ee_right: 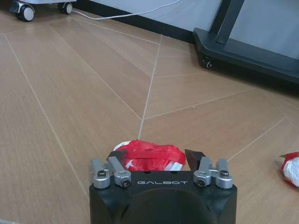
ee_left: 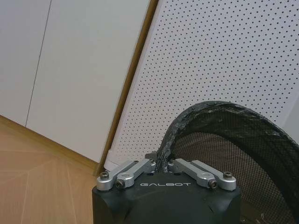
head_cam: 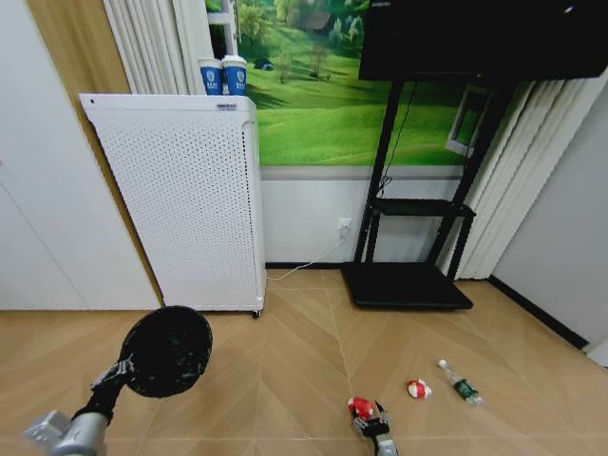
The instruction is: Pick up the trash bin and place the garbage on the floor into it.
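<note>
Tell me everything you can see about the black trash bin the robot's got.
The trash bin is a small round basket of black wire mesh with a rolled, slightly crinkled rim. It is lifted off the wooden floor and tilted, its mouth turned toward the head camera. The left gripper is shut on its rim, the only thing touching it. It hangs in front of the white perforated cabinet. No garbage shows inside.
</note>
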